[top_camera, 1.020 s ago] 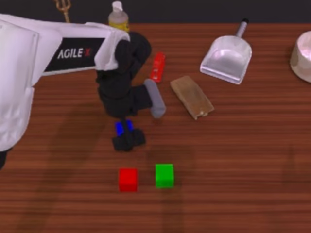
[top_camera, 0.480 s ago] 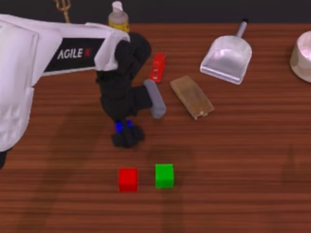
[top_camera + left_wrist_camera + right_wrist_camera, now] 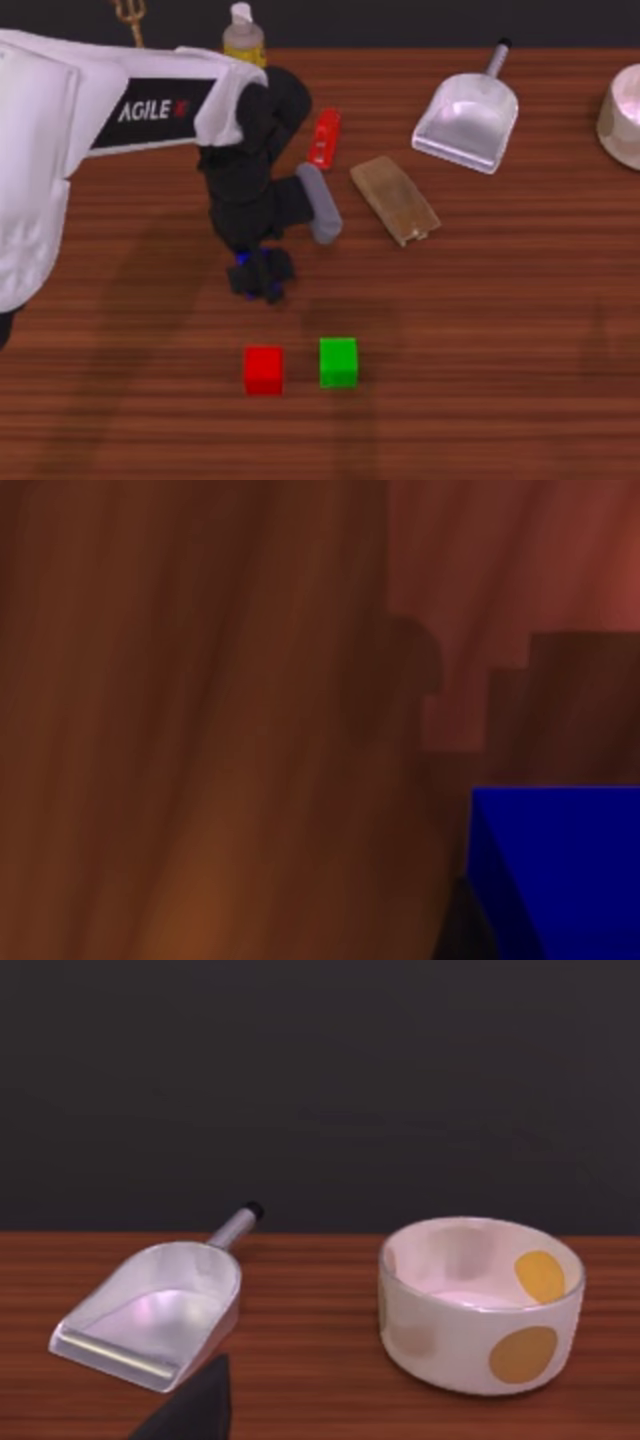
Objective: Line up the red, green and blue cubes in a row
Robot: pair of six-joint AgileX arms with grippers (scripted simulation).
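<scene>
Nearest the worktop's front edge, the red cube and green cube sit side by side, apart, with bare wood on all sides. At twelve o'clock from the red cube, the left gripper covers the blue cube; I cannot tell how its fingers stand. Farther back lie a red stapler, wooden block, scoop and bowl.

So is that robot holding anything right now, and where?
Cannot be told: the left gripper is down over the blue cube, hiding any grasp.
</scene>
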